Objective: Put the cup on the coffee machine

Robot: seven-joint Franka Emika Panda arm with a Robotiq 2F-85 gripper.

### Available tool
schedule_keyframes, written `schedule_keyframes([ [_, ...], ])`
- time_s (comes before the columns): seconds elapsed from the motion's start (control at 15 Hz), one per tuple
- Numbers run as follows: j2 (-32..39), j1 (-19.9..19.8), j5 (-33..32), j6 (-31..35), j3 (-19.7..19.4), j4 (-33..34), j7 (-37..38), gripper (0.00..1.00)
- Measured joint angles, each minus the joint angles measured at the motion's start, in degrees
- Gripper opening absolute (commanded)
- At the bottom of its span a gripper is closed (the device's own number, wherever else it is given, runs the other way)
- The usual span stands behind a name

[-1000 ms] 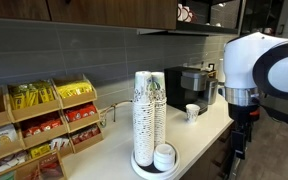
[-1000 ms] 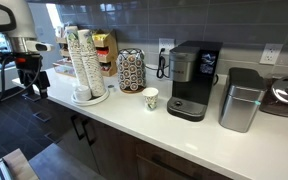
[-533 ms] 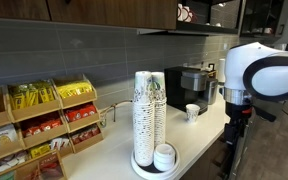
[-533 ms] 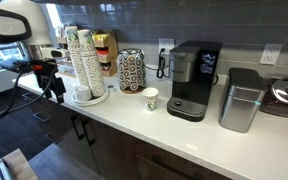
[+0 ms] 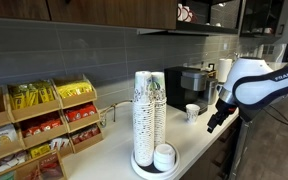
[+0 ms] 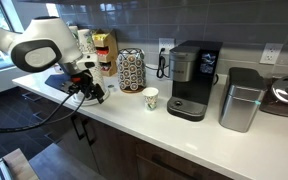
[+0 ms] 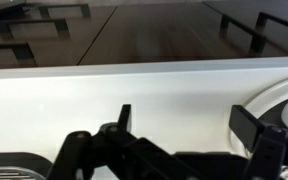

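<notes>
Black pincer (image 7: 189, 118) wide open, empty, at edge of white worktop (image 7: 104, 95). Small white paper cup (image 6: 150, 98) stands btwn it & boxy black-silver coffee machine (image 6: 192, 80).

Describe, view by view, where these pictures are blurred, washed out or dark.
In an exterior view, motion blur smears the gripper while the cup is crisp; in an exterior view, the coffee machine is dark, detail lost; in the wrist view, the countertop washes out pale and the fingers are black silhouettes.
</notes>
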Motion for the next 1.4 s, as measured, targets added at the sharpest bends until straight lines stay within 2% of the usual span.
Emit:
schedule_keyframes([
  [0.13,2.6,0.1,0.5,4.0,-0.9,0.1,-1.4,1.00],
  [0.87,2.3,0.1,0.5,4.0,-0.6,0.5,-1.4,1.00],
  [1.07,4.1,0.8,3.0,5.8,-2.7,1.0,-4.6,1.00],
  [1.4,10.8,1.5,8.1,13.3,-7.4,3.7,-12.4,1.00],
])
